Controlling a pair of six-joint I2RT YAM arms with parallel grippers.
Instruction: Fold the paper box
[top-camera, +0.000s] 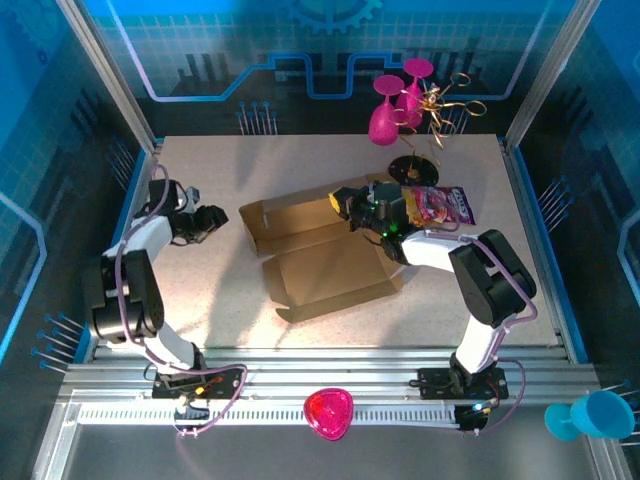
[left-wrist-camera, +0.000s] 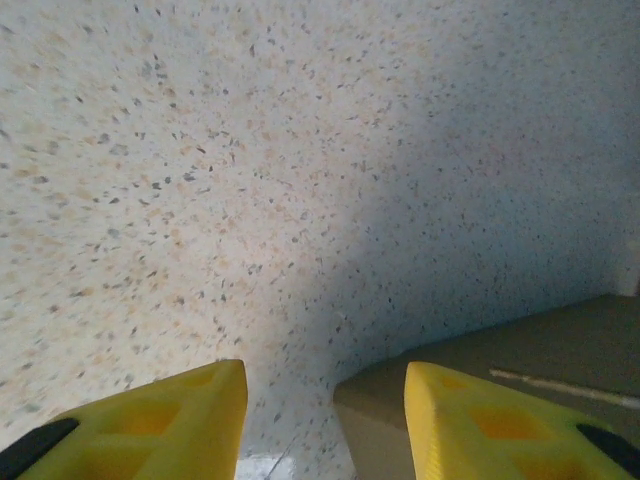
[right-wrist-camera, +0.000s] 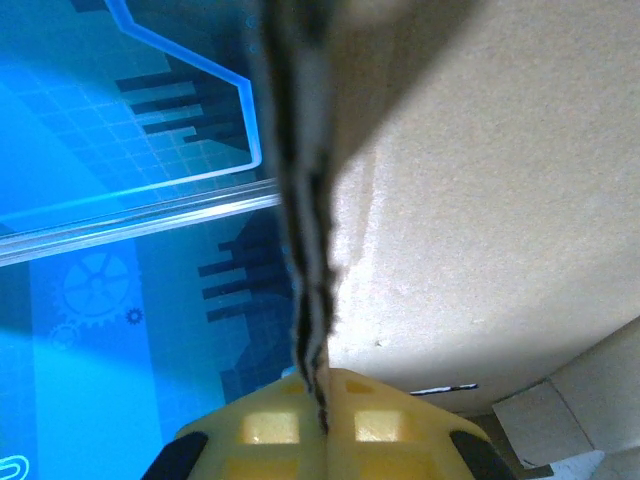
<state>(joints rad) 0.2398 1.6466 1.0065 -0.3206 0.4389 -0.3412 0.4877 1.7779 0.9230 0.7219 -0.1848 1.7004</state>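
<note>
No words or numbers can be read; the packet near the far right corner of the worktop carries colourful print, too small to make out; the box is plain brown card; the blue wall panels bear a gear emblem and circuit lines.
</note>
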